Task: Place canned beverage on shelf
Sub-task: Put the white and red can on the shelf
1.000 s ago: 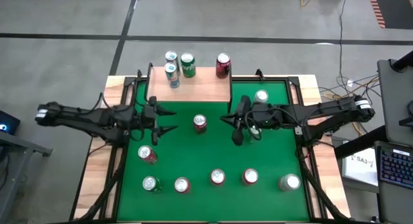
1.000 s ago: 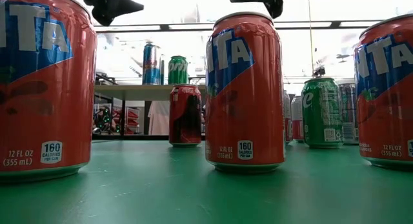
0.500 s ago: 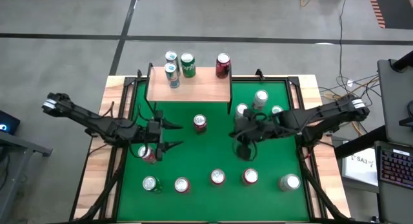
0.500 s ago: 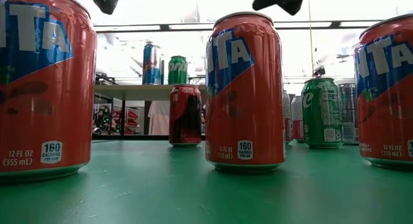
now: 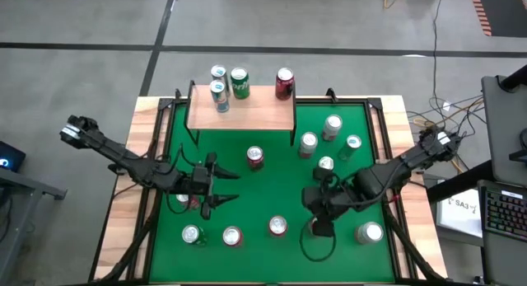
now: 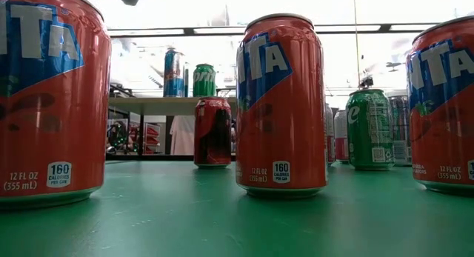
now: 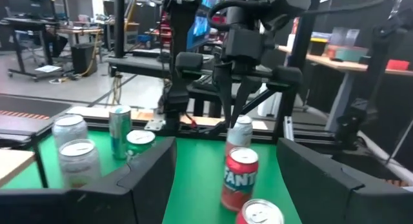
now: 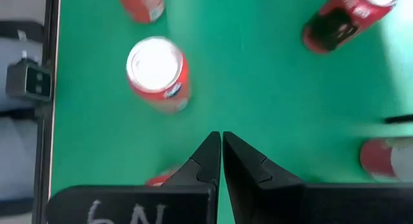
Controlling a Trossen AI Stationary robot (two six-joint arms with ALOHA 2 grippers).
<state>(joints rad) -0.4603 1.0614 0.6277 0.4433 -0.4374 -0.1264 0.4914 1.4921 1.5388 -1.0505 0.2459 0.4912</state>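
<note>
Risk was the spread-open, empty left claw [image 5: 221, 189] beside the shelf-side red can [image 5: 188, 200] tipping it, while the right claw [image 5: 319, 229] stayed clenched, empty.

One shelf [image 5: 243, 113] we counted, up at twelve o'clock on the one green table [image 5: 272, 191]. Four shelf cans [image 5: 240, 82] stood on it: two blue-and-silver, one green, one dark red.

Down on the green we made it eleven table cans. Four bunched at two o'clock [image 5: 332, 126], one red near the centre [image 5: 255, 157], one red at eight o'clock, half hidden. Along six o'clock came five more: a green [image 5: 193, 234], three red, a silver.

Two dark arms. The right gripper [image 5: 317, 230] hid one of the red cans.
</note>
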